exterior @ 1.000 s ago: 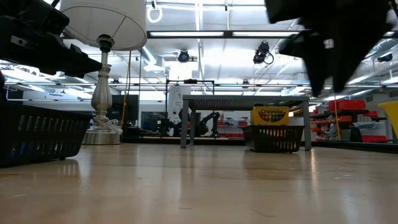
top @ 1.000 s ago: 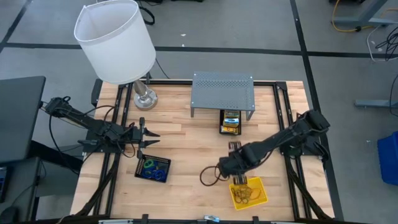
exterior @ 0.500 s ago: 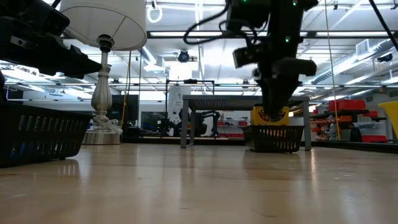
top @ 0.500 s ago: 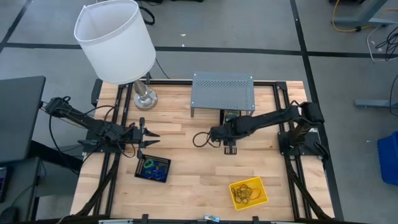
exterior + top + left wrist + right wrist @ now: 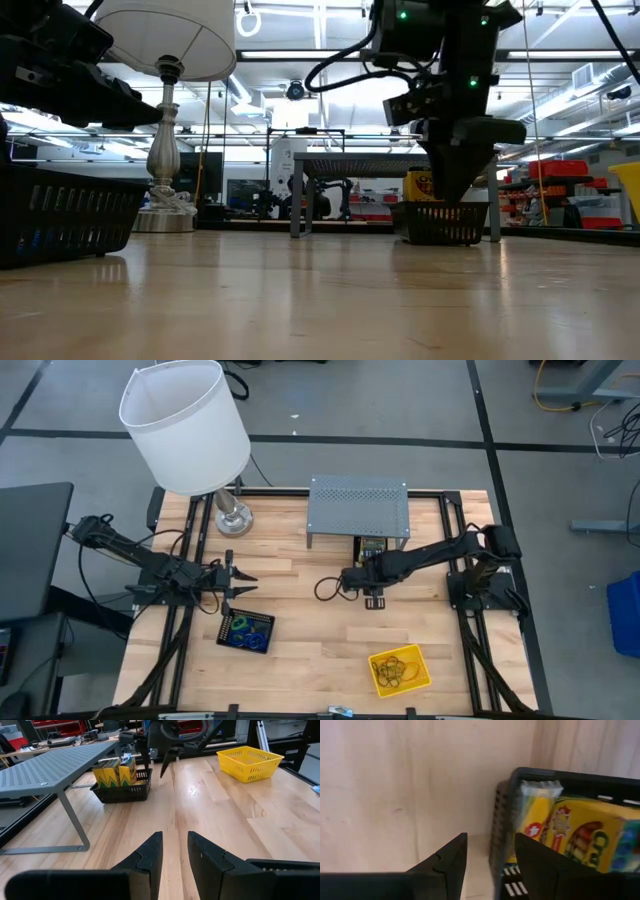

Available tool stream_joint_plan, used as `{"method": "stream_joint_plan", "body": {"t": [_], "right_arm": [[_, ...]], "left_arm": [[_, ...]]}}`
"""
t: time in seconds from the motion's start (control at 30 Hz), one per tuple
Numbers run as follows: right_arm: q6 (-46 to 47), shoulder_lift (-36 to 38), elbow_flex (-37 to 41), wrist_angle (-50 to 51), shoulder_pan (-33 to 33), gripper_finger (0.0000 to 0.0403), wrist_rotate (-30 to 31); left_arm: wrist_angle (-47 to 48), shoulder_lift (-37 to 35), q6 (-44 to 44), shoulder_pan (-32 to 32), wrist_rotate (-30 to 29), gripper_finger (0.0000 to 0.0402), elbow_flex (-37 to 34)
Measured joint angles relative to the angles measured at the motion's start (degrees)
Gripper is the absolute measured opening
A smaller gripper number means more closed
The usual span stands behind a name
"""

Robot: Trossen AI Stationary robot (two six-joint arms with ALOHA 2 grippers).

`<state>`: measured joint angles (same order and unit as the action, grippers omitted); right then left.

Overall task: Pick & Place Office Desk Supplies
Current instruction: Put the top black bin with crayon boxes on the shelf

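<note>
The right end effector (image 5: pixel 372 598), fingers narrowly apart and holding nothing, hovers at the frame's centre beside the black mesh tray (image 5: pixel 520 790) of crayon boxes (image 5: pixel 580 832) by the grey shelf (image 5: pixel 358 508). The left end effector (image 5: pixel 240 584), slightly parted, waits at left above the bench (image 5: pixel 310 635).

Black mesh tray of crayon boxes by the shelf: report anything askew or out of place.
Nothing stands out. The black mesh tray sits flat on the wooden table, partly under the grey perforated metal shelf, with the yellow-and-green crayon boxes upright inside. The right pincer hovers beside it, empty.
</note>
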<state>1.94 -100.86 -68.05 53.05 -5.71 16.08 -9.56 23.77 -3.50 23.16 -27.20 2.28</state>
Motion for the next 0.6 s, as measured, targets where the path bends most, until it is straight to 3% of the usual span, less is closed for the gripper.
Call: {"method": "stream_joint_plan", "body": {"t": [0.6], "right_arm": [[-4.38,0.00,0.04,-0.55,5.73,0.0172,-2.61]], "left_arm": [[0.00,0.00,0.09,0.00,0.00,0.0099,0.00]]}}
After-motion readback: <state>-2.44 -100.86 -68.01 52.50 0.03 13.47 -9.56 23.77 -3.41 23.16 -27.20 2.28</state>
